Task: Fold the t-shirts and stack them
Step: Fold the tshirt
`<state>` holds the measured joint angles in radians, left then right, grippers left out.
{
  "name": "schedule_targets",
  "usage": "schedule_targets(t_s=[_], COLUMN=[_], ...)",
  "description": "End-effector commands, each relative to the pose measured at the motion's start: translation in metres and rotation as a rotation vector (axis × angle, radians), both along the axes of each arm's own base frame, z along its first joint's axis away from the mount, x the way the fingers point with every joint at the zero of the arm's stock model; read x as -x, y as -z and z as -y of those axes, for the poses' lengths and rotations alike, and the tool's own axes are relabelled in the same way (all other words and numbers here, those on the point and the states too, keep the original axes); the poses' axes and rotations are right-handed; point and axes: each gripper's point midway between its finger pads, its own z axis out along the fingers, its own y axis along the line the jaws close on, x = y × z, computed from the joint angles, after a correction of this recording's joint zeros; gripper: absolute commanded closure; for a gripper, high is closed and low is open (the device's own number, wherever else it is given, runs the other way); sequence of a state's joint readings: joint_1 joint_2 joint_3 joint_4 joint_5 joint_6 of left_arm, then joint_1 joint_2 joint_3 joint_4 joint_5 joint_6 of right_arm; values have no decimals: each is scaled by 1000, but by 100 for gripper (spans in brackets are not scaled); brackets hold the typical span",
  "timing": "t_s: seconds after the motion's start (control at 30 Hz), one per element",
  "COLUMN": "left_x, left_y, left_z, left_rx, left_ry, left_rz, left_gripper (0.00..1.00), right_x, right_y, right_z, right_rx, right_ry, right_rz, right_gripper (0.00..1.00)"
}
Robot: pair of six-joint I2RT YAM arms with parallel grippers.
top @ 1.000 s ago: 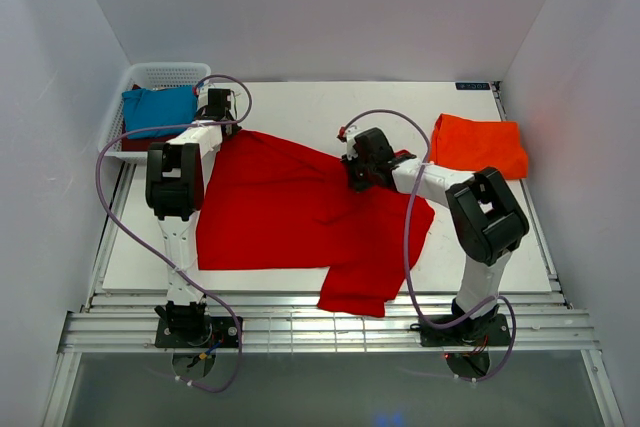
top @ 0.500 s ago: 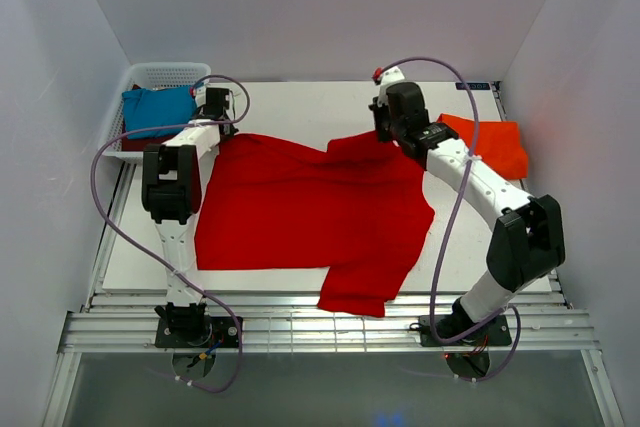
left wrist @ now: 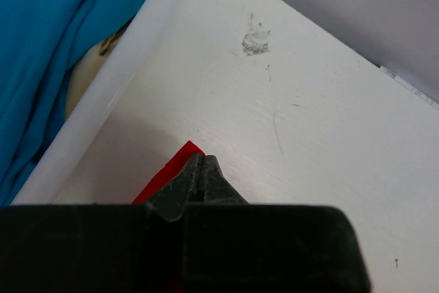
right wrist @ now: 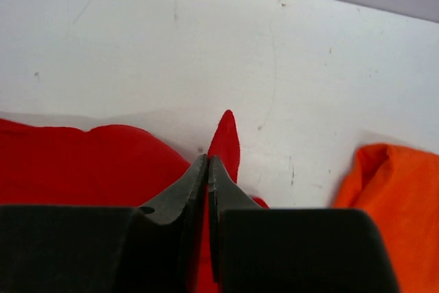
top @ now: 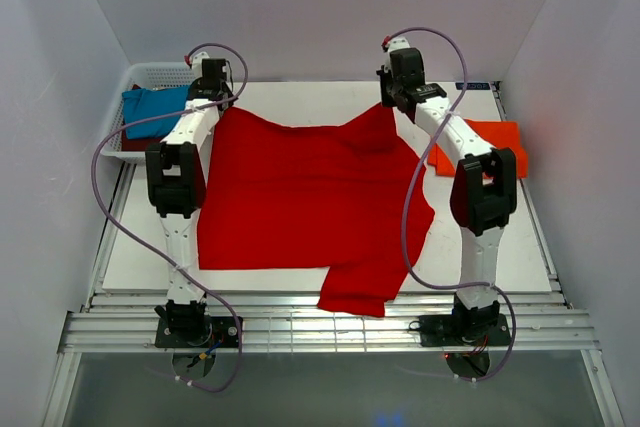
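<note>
The soft red t-shirt should drape limply — corners hold best: left pincer clenches one beside the basket, right pincer one farther off.

Both arms are stretched far forward from their bases. The left arm runs pretty much straight out, and the right arm angles inward past its elbow. The left gripper and right gripper are both clamped tight, fingertips pressed together, each pinching an edge of the red t-shirt.
</note>
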<state>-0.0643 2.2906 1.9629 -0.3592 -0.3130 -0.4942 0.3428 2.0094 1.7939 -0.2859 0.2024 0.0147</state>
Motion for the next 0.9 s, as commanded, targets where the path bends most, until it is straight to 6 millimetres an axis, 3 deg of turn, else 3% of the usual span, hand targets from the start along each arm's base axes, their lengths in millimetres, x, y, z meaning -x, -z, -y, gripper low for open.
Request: schedule_targets(t_s=[0.0,0.03,0.07,0.13,0.37,0.53,0.7,0.73,0.77,0.8,0.83,0.87], left_x=[-7,-11,-13,-17,-24,-31,-31,-28,-26,-25,-16,-11], left_y=[6,0,5,4,0,-21,-39,-50,-53,-58,-42,-54], left_z=[-2,-2,-1,-1,-9,-12,-8,-7,-6,-5,-6,-6], left_rx=[-2,-1,-2,-3,-19,-16,4,9,16,21,20,22], left_ry=[8,8,8,13,-36,-55,-42,-36,-35,-32,-30,-30], left_rz=[-26,-11,-15,-9,32,100,173,194,203,229,199,221], left_gripper=[100,100,100,100,100,100,100,100,100,100,100,100], right_x=[-38,-46,-55,-70,-101,-119,-113,-107,-98,-91,-85,-74], right_y=[-33,-33,-18,-32,-29,-40,-53,-72,-52,-49,-53,-68], right_z=[1,6,6,15,44,55,49,48,47,44,43,43], right_rx=[-31,-34,-29,-16,-58,-139,-177,-188,-189,-199,-206,-215], right_ry=[9,15,19,22,68,73,24,13,2,-18,-24,-34], right_rz=[94,97,76,120,186,230,248,282,238,229,241,259], right_gripper=[92,92,92,92,92,92,92,92,92,92,92,92])
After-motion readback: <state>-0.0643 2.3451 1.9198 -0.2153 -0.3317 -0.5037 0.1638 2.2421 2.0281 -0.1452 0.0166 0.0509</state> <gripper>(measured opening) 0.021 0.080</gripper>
